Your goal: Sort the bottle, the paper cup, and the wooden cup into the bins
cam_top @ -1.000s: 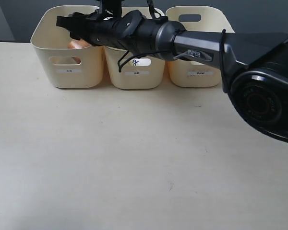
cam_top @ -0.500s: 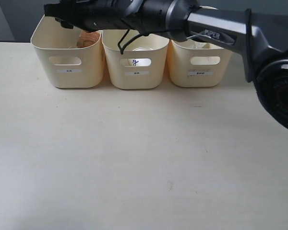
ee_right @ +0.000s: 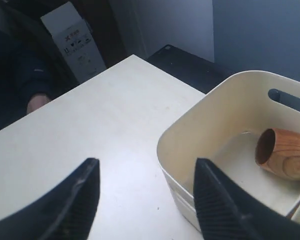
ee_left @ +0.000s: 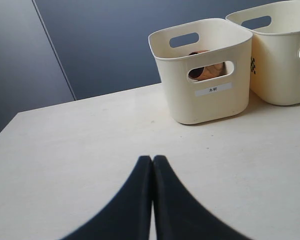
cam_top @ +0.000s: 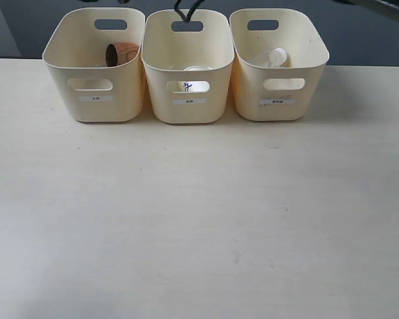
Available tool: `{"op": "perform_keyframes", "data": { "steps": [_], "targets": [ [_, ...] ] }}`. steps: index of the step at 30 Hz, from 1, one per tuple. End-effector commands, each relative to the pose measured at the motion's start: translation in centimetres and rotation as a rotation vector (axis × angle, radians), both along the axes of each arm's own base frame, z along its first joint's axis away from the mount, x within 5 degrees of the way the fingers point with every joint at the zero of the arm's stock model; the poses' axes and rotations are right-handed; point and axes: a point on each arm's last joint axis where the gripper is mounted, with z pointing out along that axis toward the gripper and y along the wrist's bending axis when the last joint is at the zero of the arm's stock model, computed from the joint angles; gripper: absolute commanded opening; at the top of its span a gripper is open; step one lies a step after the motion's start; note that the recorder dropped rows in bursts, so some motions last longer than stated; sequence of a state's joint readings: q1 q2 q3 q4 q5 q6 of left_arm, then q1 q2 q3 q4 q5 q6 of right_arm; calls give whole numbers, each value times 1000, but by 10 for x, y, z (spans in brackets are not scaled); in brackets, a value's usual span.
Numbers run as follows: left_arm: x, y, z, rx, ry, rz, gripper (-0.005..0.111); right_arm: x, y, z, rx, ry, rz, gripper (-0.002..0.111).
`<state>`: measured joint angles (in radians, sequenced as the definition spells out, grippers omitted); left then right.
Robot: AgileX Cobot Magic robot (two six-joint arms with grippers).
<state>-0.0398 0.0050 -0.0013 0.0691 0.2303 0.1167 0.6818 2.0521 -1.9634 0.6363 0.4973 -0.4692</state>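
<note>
Three cream bins stand in a row at the table's far edge. The wooden cup (cam_top: 122, 53) lies on its side in the left bin (cam_top: 93, 109), also seen as wooden cup (ee_right: 284, 154) and wooden cup (ee_left: 206, 73). The paper cup (cam_top: 191, 72) sits in the middle bin (cam_top: 188, 113). The bottle (cam_top: 272, 58) lies in the right bin (cam_top: 279, 109), white cap showing. My right gripper (ee_right: 146, 167) hangs open and empty above the left bin's (ee_right: 190, 137) outer corner. My left gripper (ee_left: 152, 161) is shut on nothing, low over the table in front of the left bin (ee_left: 210, 102).
A black cable loop (cam_top: 186, 9) dangles over the middle bin's back rim. Beyond the table's corner in the right wrist view stands a white box (ee_right: 70, 35) by dark furniture. The tabletop (cam_top: 199, 219) in front of the bins is bare cream surface.
The right arm, which stretched across the bins to the left one, has risen out of the exterior view. The wooden cup now lies uncovered in the left bin.
</note>
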Motion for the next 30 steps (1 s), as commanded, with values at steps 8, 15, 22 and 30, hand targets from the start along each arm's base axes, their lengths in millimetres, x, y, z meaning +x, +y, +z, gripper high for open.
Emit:
{"op": "perform_keyframes", "data": {
  "steps": [8, 15, 22, 30],
  "targets": [
    [0, 0, 0, -2, -8, -3, 0, -29, -37, 46, -193, 0, -24, 54],
    [0, 0, 0, -2, -8, -3, 0, -55, -58, 84, -195, -30, -4, 54],
    [0, 0, 0, -2, -8, -3, 0, -87, -89, 113, -296, -39, -19, 54],
    [0, 0, 0, -2, -8, -3, 0, -130, -124, 138, -250, -92, -33, 54]
  ]
}}
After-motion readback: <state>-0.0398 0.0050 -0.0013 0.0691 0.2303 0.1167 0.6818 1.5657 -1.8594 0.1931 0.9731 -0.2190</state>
